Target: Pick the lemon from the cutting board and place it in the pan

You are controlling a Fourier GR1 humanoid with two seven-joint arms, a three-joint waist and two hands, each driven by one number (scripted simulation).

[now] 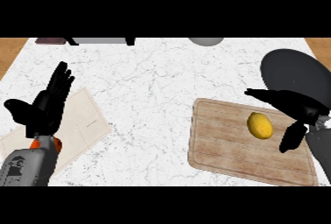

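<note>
A yellow lemon (260, 125) lies on the wooden cutting board (226, 153) at the right of the counter. My right hand (298, 107) hovers just right of and above the lemon, open, its fingers stretched left over the board's far edge and its thumb hanging down beside the fruit without touching it. The dark round pan (294, 72) sits behind the board at the far right, partly hidden by that hand. At the left my left hand (48, 105) rests open, fingers pointing up.
A pale sheet or cloth (81, 124) lies flat under the left arm. A grey rounded object (205, 41) and a dark-and-grey item (97, 40) stand at the counter's far edge. Wooden floor shows past both far corners.
</note>
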